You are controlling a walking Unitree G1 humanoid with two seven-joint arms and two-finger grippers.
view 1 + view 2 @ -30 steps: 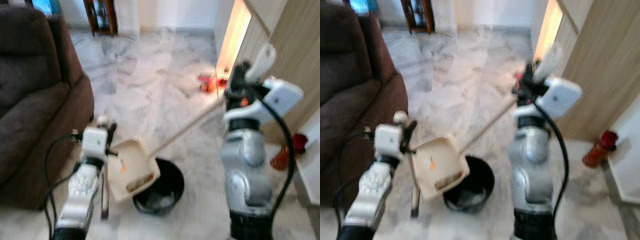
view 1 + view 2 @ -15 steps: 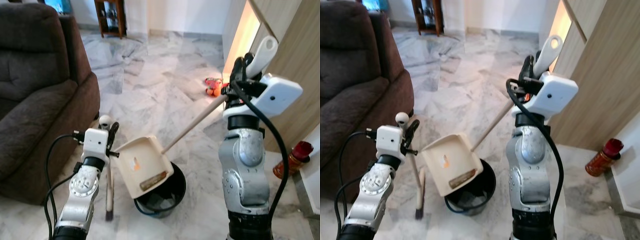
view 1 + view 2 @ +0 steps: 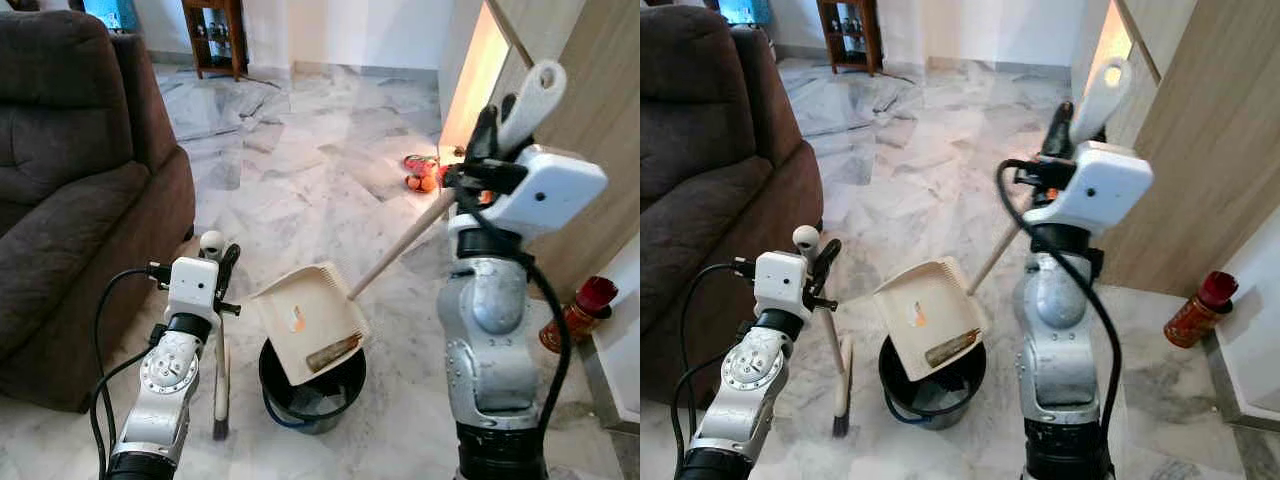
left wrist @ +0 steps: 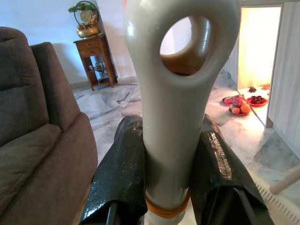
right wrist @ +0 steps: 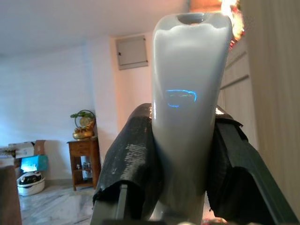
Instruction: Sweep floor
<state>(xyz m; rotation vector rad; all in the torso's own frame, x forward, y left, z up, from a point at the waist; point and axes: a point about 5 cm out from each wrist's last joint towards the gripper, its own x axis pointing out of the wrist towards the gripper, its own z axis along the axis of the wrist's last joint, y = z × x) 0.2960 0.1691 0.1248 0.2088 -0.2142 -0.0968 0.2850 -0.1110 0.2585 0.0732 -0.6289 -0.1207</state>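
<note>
Your right gripper is clamped on the pale grey grip of the dustpan handle, both black fingers pressed against its sides, held high at the robot's right beside the wooden wall panel. From there the long wooden handle slants down and toward the robot's left to the cream dustpan, which hangs tilted directly over the black bin, its lower edge just inside the rim. You can see a brown clump of sweepings lying at the pan's low edge and a small orange mark higher up on its face. Your left gripper is closed around the top of the broom handle, just below the loop with the hole in it. The broom stands nearly upright beside the bin, on its left, with its bristle end on the marble floor. A brown sofa sits further to the left. Near the wall panel you have a red bottle on the floor, and some red and orange items lie in the lit doorway beyond.
</note>
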